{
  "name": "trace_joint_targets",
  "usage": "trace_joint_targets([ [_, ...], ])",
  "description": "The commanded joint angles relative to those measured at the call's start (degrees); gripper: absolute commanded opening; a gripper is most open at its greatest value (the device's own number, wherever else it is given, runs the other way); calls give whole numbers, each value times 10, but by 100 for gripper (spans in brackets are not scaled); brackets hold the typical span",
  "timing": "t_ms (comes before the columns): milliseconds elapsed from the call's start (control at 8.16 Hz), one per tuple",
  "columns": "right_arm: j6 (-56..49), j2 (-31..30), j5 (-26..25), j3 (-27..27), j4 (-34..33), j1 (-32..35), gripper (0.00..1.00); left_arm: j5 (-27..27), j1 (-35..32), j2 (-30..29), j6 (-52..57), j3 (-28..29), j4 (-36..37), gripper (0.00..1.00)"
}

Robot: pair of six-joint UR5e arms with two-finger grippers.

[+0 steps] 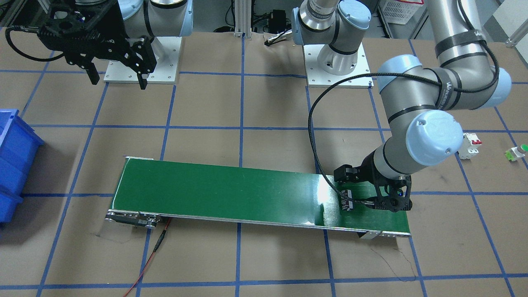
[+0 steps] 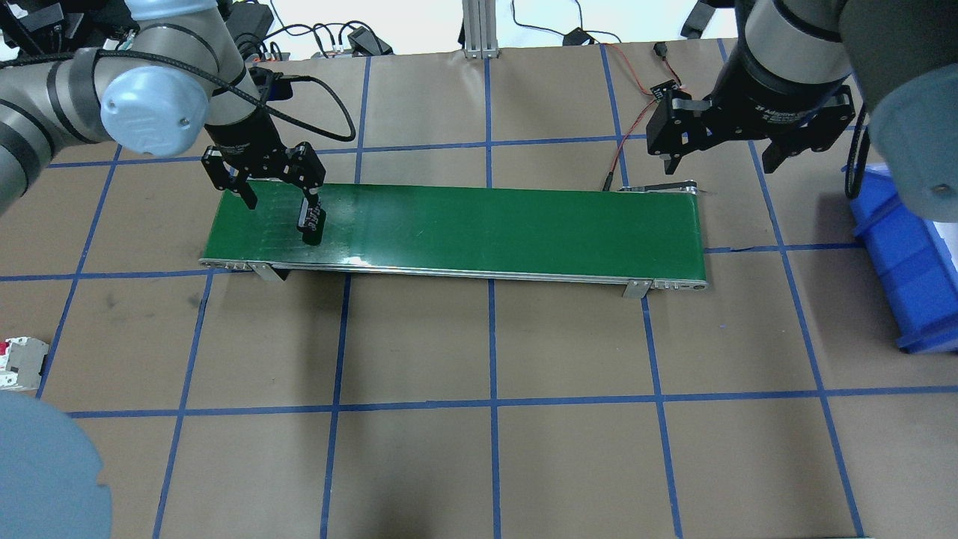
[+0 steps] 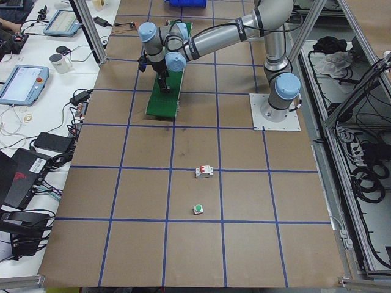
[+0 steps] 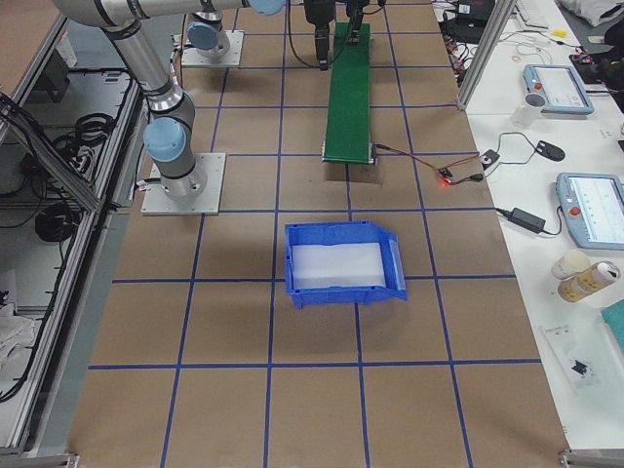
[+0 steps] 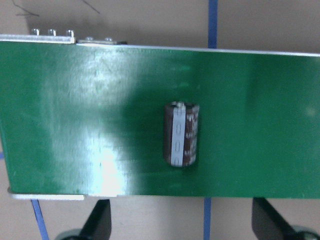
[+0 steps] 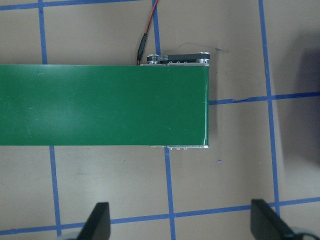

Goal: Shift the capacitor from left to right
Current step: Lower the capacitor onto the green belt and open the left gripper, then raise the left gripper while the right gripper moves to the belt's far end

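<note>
The capacitor (image 5: 181, 134), a stubby dark brown cylinder with a whitish stripe, lies on its side on the green conveyor belt (image 5: 75, 125) near its left end. My left gripper (image 5: 182, 225) is open and stands over the belt (image 2: 486, 224), its fingers still well above the capacitor and not touching it. It also shows in the overhead view (image 2: 278, 217) and the front view (image 1: 371, 204). My right gripper (image 2: 720, 153) is open and empty, held high by the belt's right end (image 6: 100, 105); it also shows in the front view (image 1: 117, 80).
A blue bin (image 2: 905, 254) stands on the table to the right of the belt. A white circuit breaker with red switches (image 1: 470, 145) and a green-capped push button (image 1: 517, 152) lie on the robot's left side. A red wire (image 1: 152, 255) runs from the belt's right end.
</note>
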Motion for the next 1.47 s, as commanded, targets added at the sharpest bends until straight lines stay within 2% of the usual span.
trace_joint_targets([
  [0,-9,0,0,0,-10,1,100,1,-39,86,-63,39,-121,100],
  [368,-48,46,-15,1,-10,1,100,2,-81,150,-89,43,-134,100],
  [735,-44,160,-17,2,-11,1,100,-5,-79,167,-42,43,-124,100],
  [858,-44,188,-17,2,-13,1,100,0,-72,167,-31,43,-83,100],
  [1103,-43,216,23,1,-36,1,100,-5,-79,174,-42,37,-64,100],
  [1348,-43,219,103,21,-123,1,100,-6,-80,173,-43,34,-65,100],
])
